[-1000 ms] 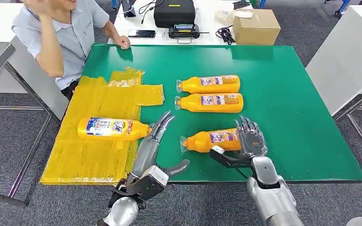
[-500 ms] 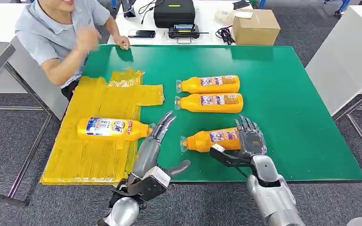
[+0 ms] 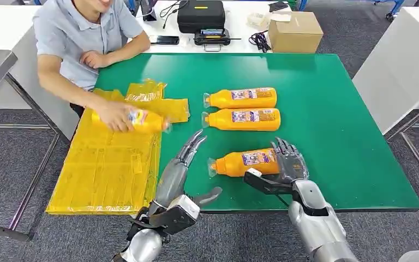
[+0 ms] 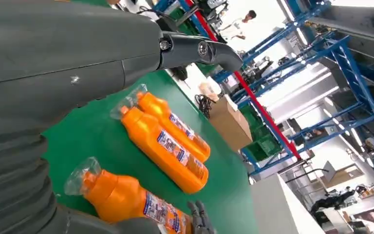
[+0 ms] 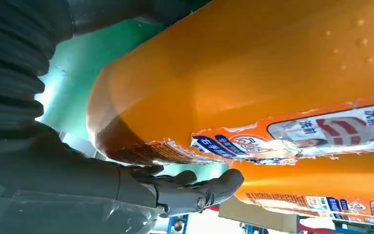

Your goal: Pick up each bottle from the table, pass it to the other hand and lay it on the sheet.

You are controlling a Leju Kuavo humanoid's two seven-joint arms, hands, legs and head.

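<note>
Orange plastic, glossy, with a torn printed label: the nearest bottle (image 3: 244,162) lies flat on the green table (image 3: 338,120), long axis left to right, clear-wrapped cap pointing toward the crinkled yellow sheet (image 3: 106,169). Right hand (image 3: 288,162) cups its base, fingers spread. Left hand (image 3: 181,169) is spread, holding nothing. A person's hand (image 3: 112,116) grips another bottle (image 3: 148,120) over the sheet.

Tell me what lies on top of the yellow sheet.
One orange bottle is over the yellow sheet, with a person's hand gripping it. The hand covers much of the bottle, so whether it rests on the sheet or is lifted cannot be told.
</note>
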